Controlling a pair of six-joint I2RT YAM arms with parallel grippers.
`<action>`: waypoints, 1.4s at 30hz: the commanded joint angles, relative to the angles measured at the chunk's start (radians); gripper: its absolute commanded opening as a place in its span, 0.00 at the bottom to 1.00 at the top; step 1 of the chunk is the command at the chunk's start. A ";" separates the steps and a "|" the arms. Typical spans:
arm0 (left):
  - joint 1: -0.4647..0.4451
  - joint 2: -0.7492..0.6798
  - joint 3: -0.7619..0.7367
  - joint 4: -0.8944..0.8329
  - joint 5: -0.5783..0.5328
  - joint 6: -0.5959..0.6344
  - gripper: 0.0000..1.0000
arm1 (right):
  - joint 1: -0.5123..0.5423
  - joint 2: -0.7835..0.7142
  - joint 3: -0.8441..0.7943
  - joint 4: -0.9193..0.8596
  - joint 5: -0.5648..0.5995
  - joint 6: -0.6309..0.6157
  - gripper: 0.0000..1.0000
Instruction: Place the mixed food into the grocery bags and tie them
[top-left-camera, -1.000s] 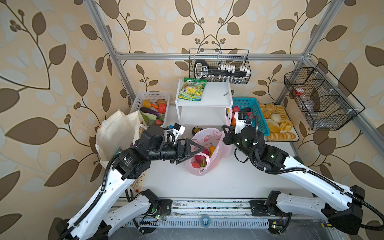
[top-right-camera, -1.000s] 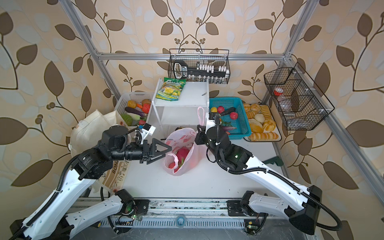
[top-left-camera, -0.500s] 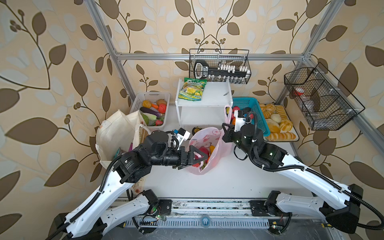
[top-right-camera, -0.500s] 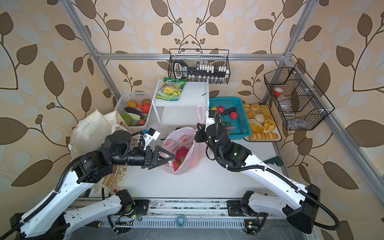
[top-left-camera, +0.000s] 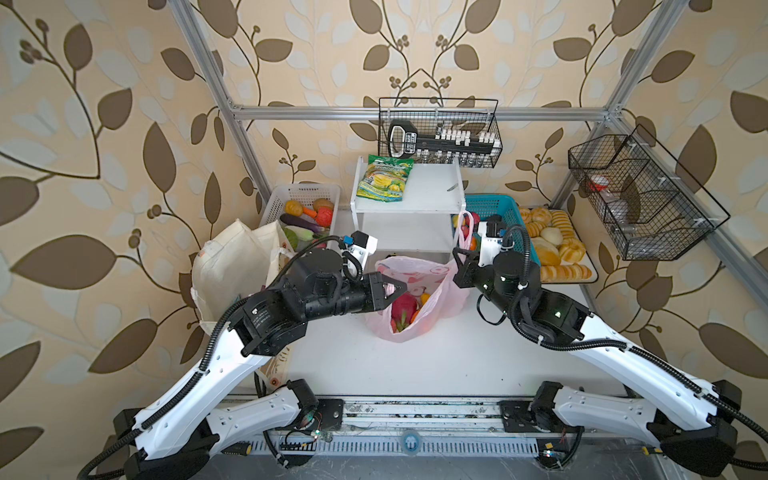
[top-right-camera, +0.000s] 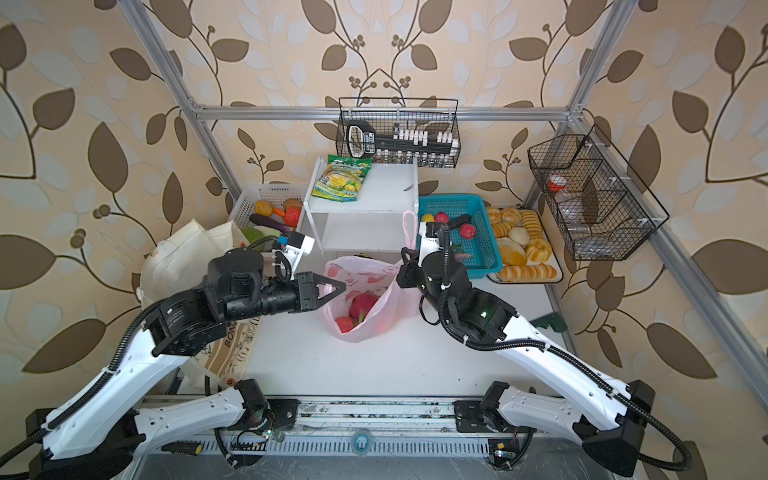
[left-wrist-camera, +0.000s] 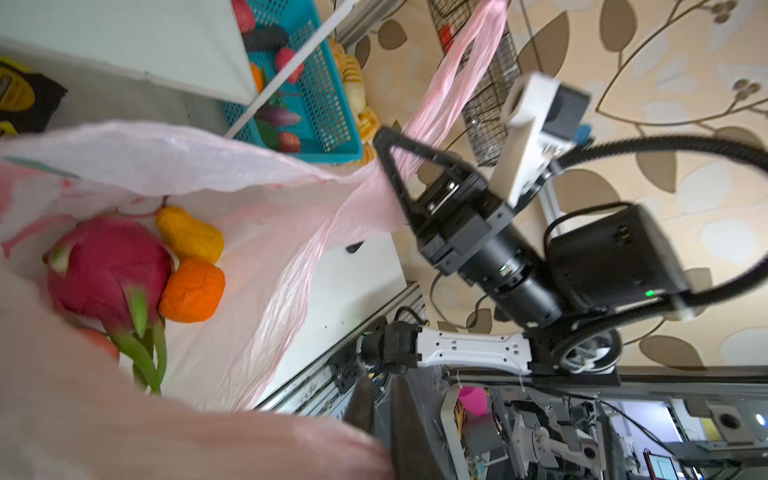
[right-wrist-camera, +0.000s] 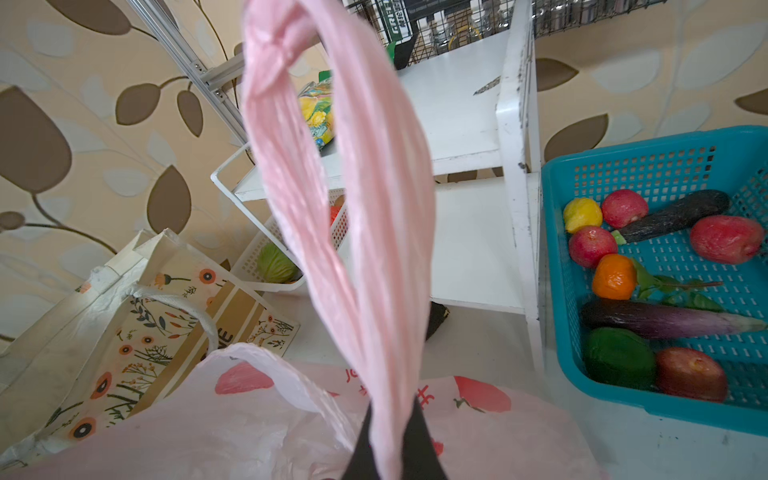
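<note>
The pink plastic bag (top-left-camera: 440, 286) is stood open on the desk (top-left-camera: 415, 365), just in front of the white shelf (top-left-camera: 428, 195). Inside it, a magenta dragon fruit (left-wrist-camera: 104, 266), an orange fruit (left-wrist-camera: 193, 291) and a yellow fruit (left-wrist-camera: 191, 235) can be seen piled together, touching. One loop handle (right-wrist-camera: 386, 208) is pinched tight by the right end effector (right-wrist-camera: 388, 440) and held up above the bag. The left end effector (top-left-camera: 401, 286) is parked at the opposite rim with its tips drawn together. Plastic looks caught between them, though that bit is blurry. The cream canvas tote (top-left-camera: 232, 266) is stood off to the left, apart from the bag.
</note>
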 joint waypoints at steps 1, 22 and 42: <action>-0.001 0.061 0.174 -0.117 -0.089 0.157 0.12 | 0.017 -0.071 -0.012 -0.074 0.072 -0.017 0.00; 0.001 0.594 0.876 -0.753 -0.261 0.791 0.00 | -0.253 -0.035 0.049 -0.208 -0.868 -0.159 0.00; -0.068 0.745 0.985 -0.727 0.138 1.164 0.00 | -0.281 0.197 0.049 0.135 -1.208 -0.161 0.03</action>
